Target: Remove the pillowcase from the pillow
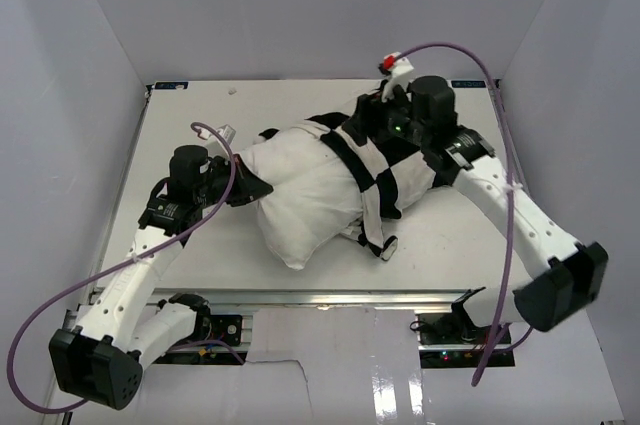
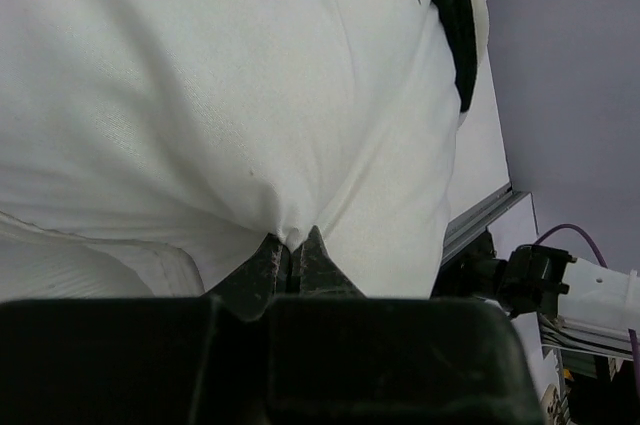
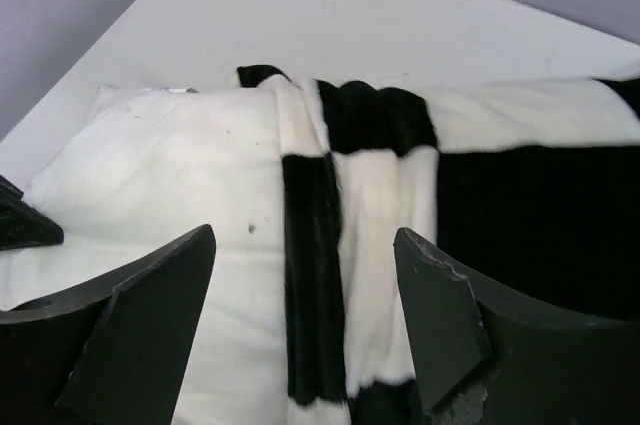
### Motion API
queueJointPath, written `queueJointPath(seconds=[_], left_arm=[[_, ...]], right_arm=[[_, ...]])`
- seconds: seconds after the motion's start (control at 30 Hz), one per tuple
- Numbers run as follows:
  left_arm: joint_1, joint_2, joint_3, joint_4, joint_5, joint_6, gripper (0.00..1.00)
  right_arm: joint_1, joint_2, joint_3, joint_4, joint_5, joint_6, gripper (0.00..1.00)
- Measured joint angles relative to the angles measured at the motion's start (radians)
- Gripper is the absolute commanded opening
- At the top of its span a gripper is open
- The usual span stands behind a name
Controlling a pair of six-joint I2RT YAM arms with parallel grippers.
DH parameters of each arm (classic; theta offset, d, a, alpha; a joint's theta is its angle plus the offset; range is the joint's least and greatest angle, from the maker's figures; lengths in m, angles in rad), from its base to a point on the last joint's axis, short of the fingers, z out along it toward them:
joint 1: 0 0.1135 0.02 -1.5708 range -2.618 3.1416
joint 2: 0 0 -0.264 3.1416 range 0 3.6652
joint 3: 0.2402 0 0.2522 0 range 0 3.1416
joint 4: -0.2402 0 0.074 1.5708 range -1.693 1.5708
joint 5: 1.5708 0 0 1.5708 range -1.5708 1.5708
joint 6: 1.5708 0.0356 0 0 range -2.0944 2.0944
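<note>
Right now the pillow (image 1: 300,200) lies slantwise across the middle of the table (image 1: 180,135) in the top view. Its bare off-white end points toward 7 o'clock. The far end, toward 2 o'clock, is wrapped in the black-and-white checked pillowcase (image 1: 378,170), and one checked strip trails down off the pillow's 5 o'clock side onto the table.

On the pillow's 9 o'clock flank, the left gripper (image 2: 293,250) is clenched. My left wrist view shows the two fingertips pressed together with a small tuck of plain pillow fabric pinched between them and creases fanning out from that spot. The left arm (image 1: 140,255) is folded, with its elbow low at 7 o'clock near the base and its forearm climbing toward 1 o'clock to reach the pillow.

At the covered end, the right gripper (image 3: 303,245) is spread wide, with the fingers well apart on either side of a black stripe of the pillowcase and nothing held. I cannot tell whether they touch the cloth. The right arm (image 1: 510,205) has its elbow out at 4 o'clock, its forearm runs toward 11 o'clock, and its wrist is bent over the pillowcase.
</note>
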Motion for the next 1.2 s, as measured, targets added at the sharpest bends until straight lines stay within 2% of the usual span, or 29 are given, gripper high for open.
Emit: queueJointPath(seconds=[0.2, 0.37, 0.47, 0.53, 0.57, 0.6, 0.67, 0.7, 0.9, 1.0, 1.13, 1.17, 1.2], left_arm=[[-0.013, -0.079, -0.053, 0.029, 0.003, -0.016, 0.0], [-0.014, -0.129, -0.082, 0.035, 0.005, -0.023, 0.0], [-0.015, -0.137, -0.082, 0.033, 0.0, -0.022, 0.0], [-0.015, -0.137, -0.081, 0.022, -0.015, -0.022, 0.0], [-0.015, -0.137, -0.079, 0.017, -0.02, -0.021, 0.0], [-0.015, -0.137, -0.07, 0.001, -0.027, -0.022, 0.0], [-0.016, -0.138, -0.046, -0.026, -0.042, -0.021, 0.0], [-0.017, -0.14, -0.031, -0.039, -0.053, -0.021, 0.0], [-0.022, -0.18, 0.086, -0.141, -0.145, -0.018, 0.0], [-0.024, -0.208, 0.148, -0.184, -0.203, -0.019, 0.0], [-0.028, -0.225, 0.18, -0.212, -0.262, -0.019, 0.0], [-0.028, -0.225, 0.18, -0.218, -0.271, -0.019, 0.0], [-0.028, -0.221, 0.18, -0.225, -0.279, -0.019, 0.0]], right_arm=[[0.107, 0.351, 0.279, -0.049, -0.031, -0.091, 0.8], [0.159, 0.499, 0.309, -0.069, -0.013, -0.126, 0.76], [0.171, 0.594, 0.365, -0.111, -0.004, -0.135, 0.67], [0.17, 0.655, 0.413, -0.115, 0.008, -0.142, 0.52], [0.17, 0.673, 0.424, -0.115, 0.013, -0.142, 0.52], [0.167, 0.684, 0.43, -0.116, 0.024, -0.141, 0.42], [0.157, 0.696, 0.44, -0.119, 0.042, -0.14, 0.34], [0.147, 0.701, 0.447, -0.121, 0.047, -0.135, 0.26], [-0.011, 0.726, 0.505, -0.128, 0.053, -0.084, 0.11], [-0.104, 0.732, 0.519, -0.15, 0.054, -0.048, 0.08], [-0.158, 0.732, 0.52, -0.173, 0.037, -0.007, 0.1], [-0.162, 0.732, 0.52, -0.175, 0.027, 0.001, 0.13], [-0.163, 0.732, 0.52, -0.175, 0.01, 0.004, 0.26]])
